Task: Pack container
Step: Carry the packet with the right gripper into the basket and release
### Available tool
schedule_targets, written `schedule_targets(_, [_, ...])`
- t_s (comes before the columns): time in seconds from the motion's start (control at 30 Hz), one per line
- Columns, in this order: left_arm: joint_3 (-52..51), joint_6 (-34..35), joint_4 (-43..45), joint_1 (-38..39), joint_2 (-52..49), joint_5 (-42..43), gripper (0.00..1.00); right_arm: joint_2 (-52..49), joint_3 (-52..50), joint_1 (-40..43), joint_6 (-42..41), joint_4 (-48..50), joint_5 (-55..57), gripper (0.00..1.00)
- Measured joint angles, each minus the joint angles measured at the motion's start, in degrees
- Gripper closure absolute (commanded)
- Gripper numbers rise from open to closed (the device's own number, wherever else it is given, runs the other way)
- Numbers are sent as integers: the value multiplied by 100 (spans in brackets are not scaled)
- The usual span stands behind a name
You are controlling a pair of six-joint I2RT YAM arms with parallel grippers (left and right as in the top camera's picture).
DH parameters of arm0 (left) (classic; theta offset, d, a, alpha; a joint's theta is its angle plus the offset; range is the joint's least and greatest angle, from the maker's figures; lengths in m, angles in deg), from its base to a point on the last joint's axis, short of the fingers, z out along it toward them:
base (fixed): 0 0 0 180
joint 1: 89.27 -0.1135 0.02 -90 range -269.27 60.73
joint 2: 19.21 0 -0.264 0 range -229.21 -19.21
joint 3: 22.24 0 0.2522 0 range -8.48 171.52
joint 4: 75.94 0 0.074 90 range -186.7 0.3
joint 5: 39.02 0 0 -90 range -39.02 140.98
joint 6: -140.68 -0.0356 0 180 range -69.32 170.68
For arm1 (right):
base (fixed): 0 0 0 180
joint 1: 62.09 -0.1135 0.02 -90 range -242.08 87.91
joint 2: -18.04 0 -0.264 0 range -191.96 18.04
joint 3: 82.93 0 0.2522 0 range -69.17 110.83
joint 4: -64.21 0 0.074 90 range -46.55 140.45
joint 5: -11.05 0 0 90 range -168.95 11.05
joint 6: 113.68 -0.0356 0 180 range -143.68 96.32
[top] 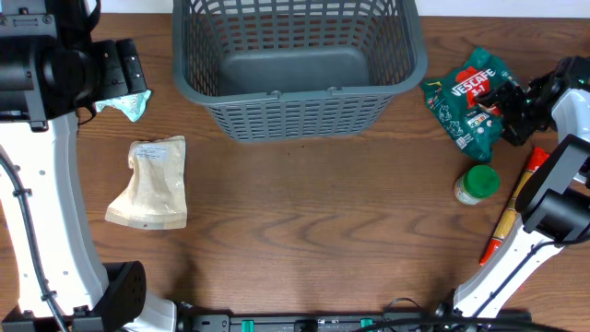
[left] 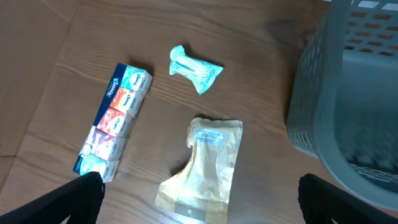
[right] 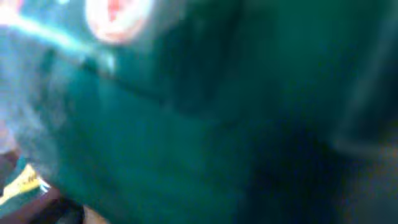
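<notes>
- The pack of tissues lies flat at the far left of the table, well apart from the basket. The overhead view hides it under the left arm.
- The left gripper hangs above this group of goods with its fingers spread wide and nothing between them. It looks poised to choose an item rather than carry one.
- A small teal packet lies crumpled just under that arm, and a beige pouch lies flat near it. Both are loose on the wood, waiting to be packed.
- The grey basket stands upright at the far middle of the table, open and with nothing showing on its floor, so packing looks barely begun.
- A green coffee bag lies right of the basket. The right gripper is down on its right side, and the wrist view shows only blurred green. I cannot tell whether it has closed on the bag, though it seems set for a pick.
- A green-lidded jar stands near the bag, and an orange tube lies beside the jar.
</notes>
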Motion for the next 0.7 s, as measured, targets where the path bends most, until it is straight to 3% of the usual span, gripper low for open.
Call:
schedule_targets(0.13, [0, 0, 0, 0, 0, 0, 2, -13, 24, 0, 20, 7, -85, 62])
schedule_targets(0.27, [0, 0, 0, 0, 0, 0, 1, -11, 76, 0, 28, -31, -166, 99])
schedule_targets(0.7, [0, -2, 0, 0, 0, 0, 1, 140, 96, -70, 317, -474, -184, 99])
